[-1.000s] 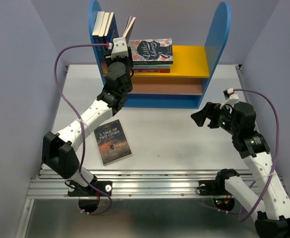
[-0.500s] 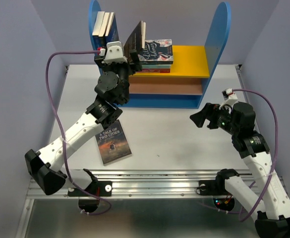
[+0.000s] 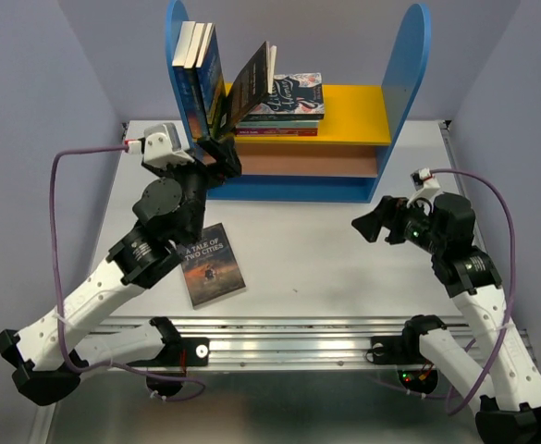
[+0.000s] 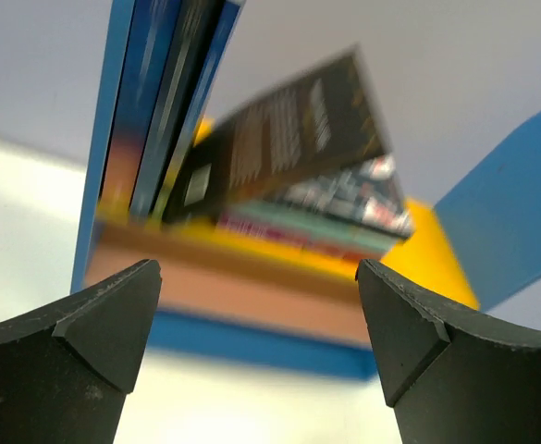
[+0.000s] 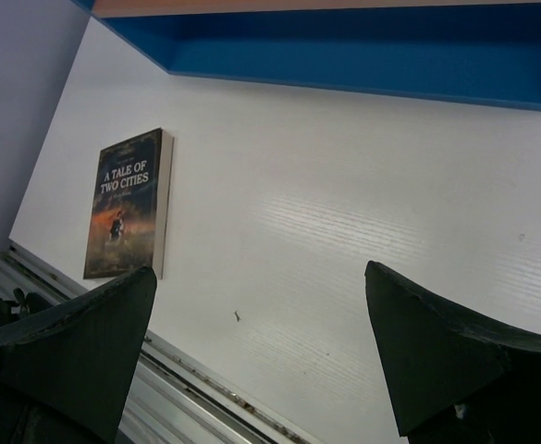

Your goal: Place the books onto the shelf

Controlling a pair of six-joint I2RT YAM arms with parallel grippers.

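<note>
The shelf [image 3: 416, 55] stands at the back of the table. Upright books [image 3: 196, 55] lean on its left blue panel on the yellow board [image 3: 358, 116]. One dark book [image 3: 252, 83] tilts right onto the flat stack. My left gripper [image 3: 222, 157] is open and empty, raised in front of the shelf's left end. Its wrist view looks up at the upright books [image 4: 173, 92] and the tilted book [image 4: 288, 139] between the open fingers of the left gripper [image 4: 256, 277]. A Tale of Two Cities [image 3: 211, 264] lies flat on the table. My right gripper [image 3: 374, 222] hovers open, right of centre.
The floral-covered flat stack [image 3: 293, 97] lies on the yellow board. The right wrist view shows the right gripper [image 5: 261, 273], the lying book [image 5: 127, 203] at left and the shelf's blue base [image 5: 344, 55] at the top. A metal rail [image 3: 288, 328] runs along the near edge.
My left gripper opened and let go of the dark book, which now leans on the flat stack. The left arm drew back and slightly up, away from the upper board. The right arm barely moved.
</note>
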